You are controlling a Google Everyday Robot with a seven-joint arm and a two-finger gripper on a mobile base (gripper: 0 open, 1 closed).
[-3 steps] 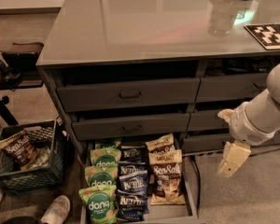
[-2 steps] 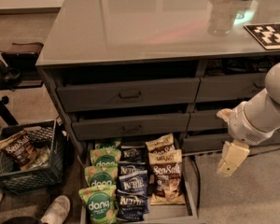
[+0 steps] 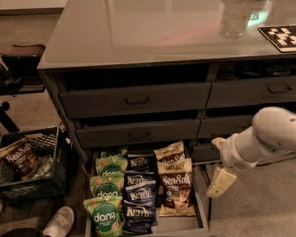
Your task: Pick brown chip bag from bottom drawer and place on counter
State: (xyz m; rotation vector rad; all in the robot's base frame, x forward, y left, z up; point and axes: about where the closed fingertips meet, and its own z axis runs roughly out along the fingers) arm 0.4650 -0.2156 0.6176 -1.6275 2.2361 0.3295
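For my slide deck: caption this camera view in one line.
Gripper hangs right of the open bottom drawer, near a brown chip bag, below the counter.

pincer [image 3: 221, 181] right of bottom drawer [image 3: 203, 207], brown chip bag [image 3: 176, 189] uncovered from above

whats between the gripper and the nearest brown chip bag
Only the bottom drawer's low right wall, seen in the camera view. The gripper hangs just outside it, to the right of the front brown chip bag; no other bag sits between.
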